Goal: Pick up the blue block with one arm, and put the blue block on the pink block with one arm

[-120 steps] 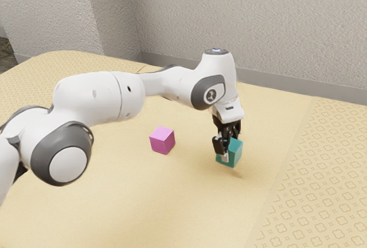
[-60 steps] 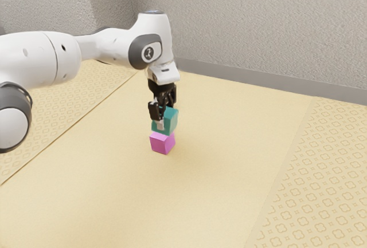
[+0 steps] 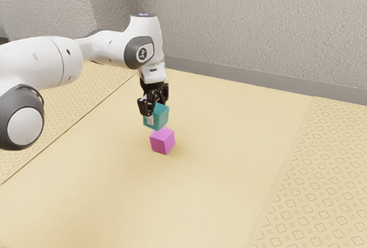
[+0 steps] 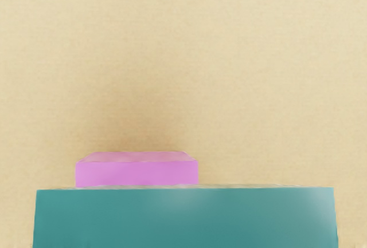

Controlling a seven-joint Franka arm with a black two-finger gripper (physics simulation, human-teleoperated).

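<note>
Blue block (image 3: pixel 159 114): teal-coloured, off the table (image 3: pixel 229 162), held in the air above the pink block (image 3: pixel 162 140) and offset slightly toward the exterior view's left. Its lower edge sits very near the pink block's top; whether they touch cannot be told.

In the wrist view, the blue block (image 4: pixel 183 216) is directly under the hand. A strip of the pink block (image 4: pixel 137 170) shows beyond its far edge, so the two are not squarely stacked.

Gripper (image 3: pixel 151 117): claw clamped on the blue block. One black finger lies against its near face and the other is behind it. The fingers point down.

Change from 0.5 s ago: the blue block was then directly over the pink block and looked seated on it. It is now a little higher and shifted toward the exterior view's left. The arm (image 3: pixel 103 50) has drawn back that way as well.

Change from 1.0 s ago: the block was then low over the table, well to the exterior view's right of the pink block.

The pink block has kept the same place on the table throughout.
</note>
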